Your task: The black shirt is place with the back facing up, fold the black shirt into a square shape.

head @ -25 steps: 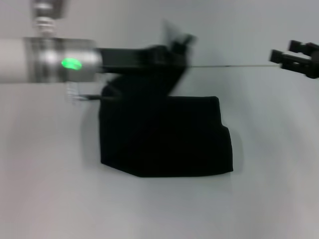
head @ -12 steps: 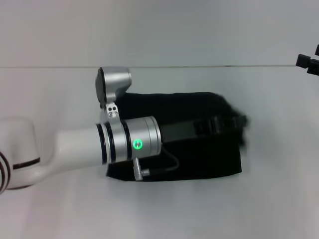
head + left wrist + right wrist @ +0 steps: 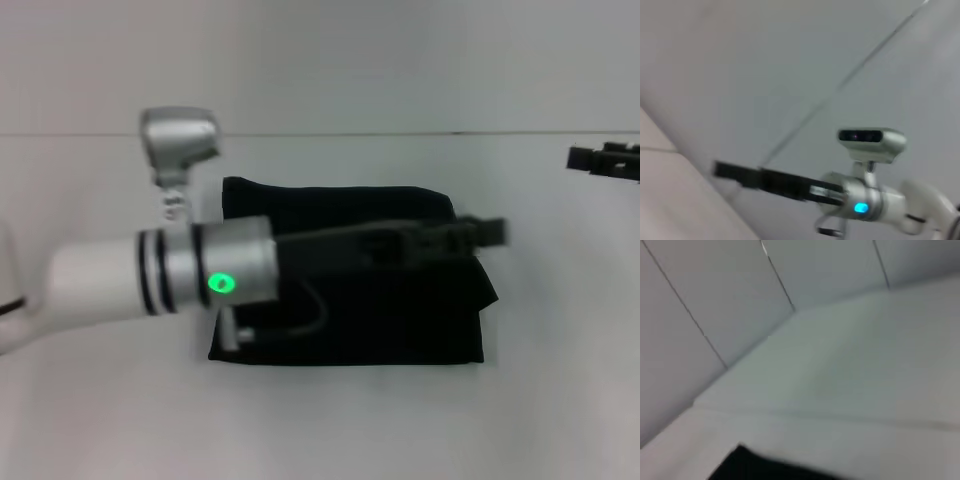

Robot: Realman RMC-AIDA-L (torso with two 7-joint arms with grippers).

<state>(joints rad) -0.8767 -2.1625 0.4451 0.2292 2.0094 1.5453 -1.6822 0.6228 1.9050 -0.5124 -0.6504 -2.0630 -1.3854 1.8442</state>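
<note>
The black shirt (image 3: 400,320) lies folded into a rough rectangle in the middle of the white table, plain black side up; a corner of the shirt (image 3: 755,466) also shows in the right wrist view. My left arm reaches from the left across the shirt, well above it. Its left gripper (image 3: 485,233) is at the shirt's upper right edge, blurred. The right gripper (image 3: 600,160) hangs at the far right, off the cloth. In the left wrist view the right gripper (image 3: 732,171) shows farther off as a thin black bar.
The white table (image 3: 100,420) runs bare around the shirt on all sides. A pale wall (image 3: 320,60) rises behind the table's far edge. The left arm's silver wrist camera (image 3: 178,140) stands above the shirt's left end.
My left arm swung from the far edge down and across the shirt, carrying cloth rightward. The shirt went from an uneven shape to a wider rectangle. The right gripper stayed at the far right.
</note>
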